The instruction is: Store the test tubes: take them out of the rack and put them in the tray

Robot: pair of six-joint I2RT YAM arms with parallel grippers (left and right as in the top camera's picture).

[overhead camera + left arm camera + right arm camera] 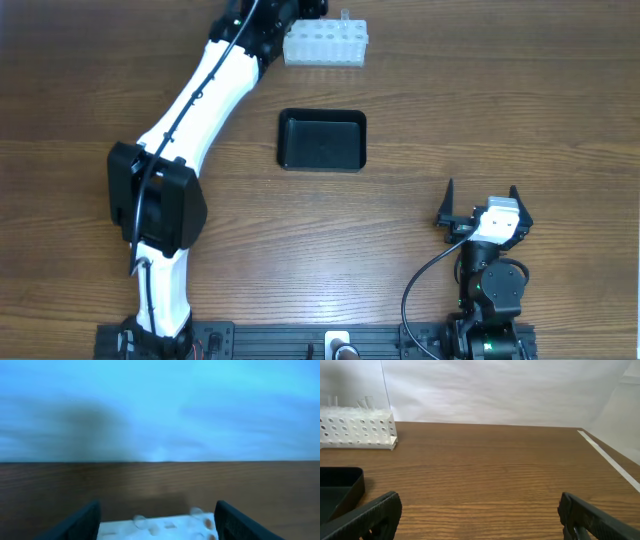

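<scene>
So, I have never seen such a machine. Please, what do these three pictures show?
These are two robot arms at a wooden table. One picture looks down from above; the other two come from a camera on each arm's wrist. On the table stand a white test tube rack with a few clear test tubes and an empty black tray. The left gripper is open at the rack. The right gripper is open near its own base. Nothing is held.

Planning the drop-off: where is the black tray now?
Top view: the black tray lies mid-table, apart from the white rack, which stands farther from the arms' bases.
</scene>
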